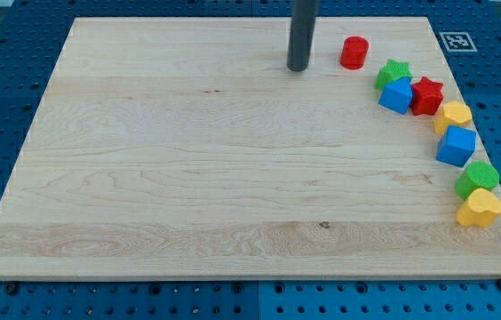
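Note:
My tip rests on the wooden board near the view's top, right of centre. The nearest block is a red cylinder, a short gap to the tip's right and not touching it. Further right, a curved row of blocks runs down the board's right side: a green star, a blue triangular block, a red star, a yellow block, a blue cube, a green block and a yellow heart-shaped block.
The board lies on a blue pegboard table. A black-and-white marker tag sits at the board's top right corner.

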`<action>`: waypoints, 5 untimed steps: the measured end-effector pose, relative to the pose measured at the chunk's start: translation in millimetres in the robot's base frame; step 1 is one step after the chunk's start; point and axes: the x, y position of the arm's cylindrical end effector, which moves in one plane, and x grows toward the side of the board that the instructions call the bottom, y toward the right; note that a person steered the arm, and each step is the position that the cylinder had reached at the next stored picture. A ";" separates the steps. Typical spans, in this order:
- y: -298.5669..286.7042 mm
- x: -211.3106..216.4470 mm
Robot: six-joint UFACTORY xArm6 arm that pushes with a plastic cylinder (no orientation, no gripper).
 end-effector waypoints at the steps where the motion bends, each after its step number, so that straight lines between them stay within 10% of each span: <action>1: 26.4 -27.3; 3: 120.7 -15.1; 5: 73.0 -10.7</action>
